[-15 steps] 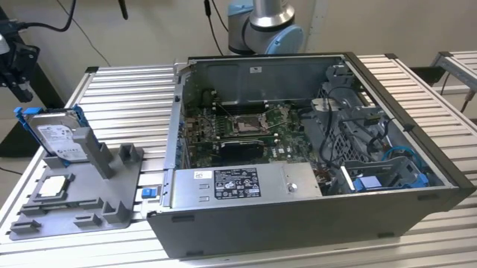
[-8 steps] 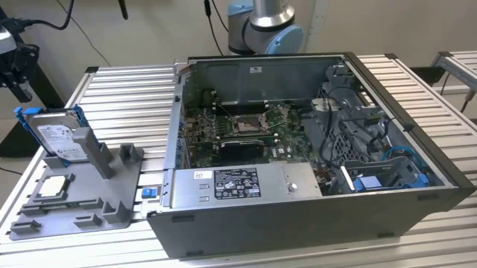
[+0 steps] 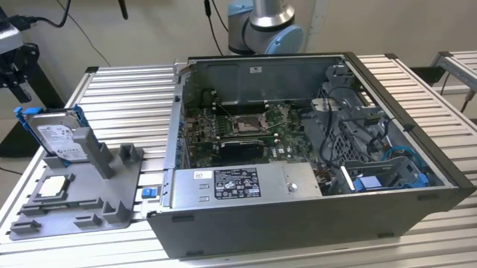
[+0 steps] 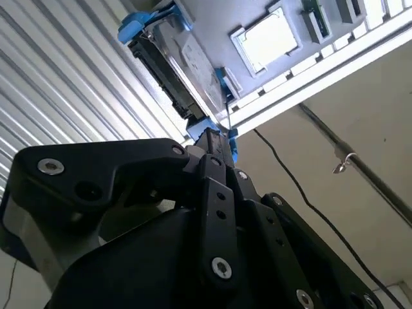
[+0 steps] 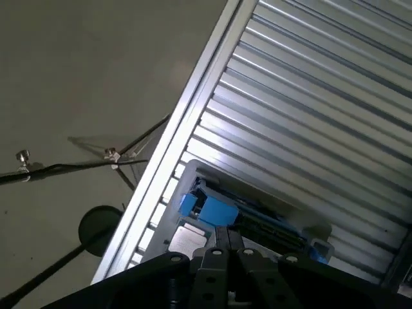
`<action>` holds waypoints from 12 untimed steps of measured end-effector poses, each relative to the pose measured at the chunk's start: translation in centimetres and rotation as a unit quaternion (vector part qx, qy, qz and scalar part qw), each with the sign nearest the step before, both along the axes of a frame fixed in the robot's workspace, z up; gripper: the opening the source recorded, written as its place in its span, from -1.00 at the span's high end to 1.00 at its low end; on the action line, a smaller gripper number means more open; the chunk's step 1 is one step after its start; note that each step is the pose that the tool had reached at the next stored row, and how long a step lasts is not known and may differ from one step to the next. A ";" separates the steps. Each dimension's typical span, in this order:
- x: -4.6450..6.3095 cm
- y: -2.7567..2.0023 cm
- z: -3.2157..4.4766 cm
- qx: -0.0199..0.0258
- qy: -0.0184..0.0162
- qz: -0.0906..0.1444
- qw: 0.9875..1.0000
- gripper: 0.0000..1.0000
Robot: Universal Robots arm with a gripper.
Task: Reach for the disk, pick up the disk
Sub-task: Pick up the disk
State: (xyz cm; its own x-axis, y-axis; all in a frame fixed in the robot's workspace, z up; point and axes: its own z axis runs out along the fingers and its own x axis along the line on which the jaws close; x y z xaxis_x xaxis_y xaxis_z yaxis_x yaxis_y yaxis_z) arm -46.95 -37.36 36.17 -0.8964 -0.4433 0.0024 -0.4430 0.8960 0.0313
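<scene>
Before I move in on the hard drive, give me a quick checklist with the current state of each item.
1. Is the hard drive upright in the gray fixture: ok.
2. Is the blue bracket framing the drive: ok.
3. Is the gripper pointed at the drive in the first wrist view: ok.
4. Are the jaws open for a grasp: not ok, they stand together.
5. Is the gripper carrying nothing: ok.
6. Is there a gap between gripper and drive: ok.
</scene>
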 end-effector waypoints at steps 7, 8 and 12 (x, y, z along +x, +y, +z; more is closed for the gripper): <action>0.0 0.00 0.00 -0.001 0.000 0.063 0.998 1.00; 0.0 0.00 0.00 -0.001 0.000 0.072 0.997 1.00; 0.0 0.00 -0.01 -0.002 0.000 0.108 0.994 1.00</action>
State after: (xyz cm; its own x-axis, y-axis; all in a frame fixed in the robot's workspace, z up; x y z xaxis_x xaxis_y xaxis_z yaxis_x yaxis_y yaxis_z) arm -46.95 -37.36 36.17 -0.7797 -0.6261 0.0045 -0.6258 0.7795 0.0278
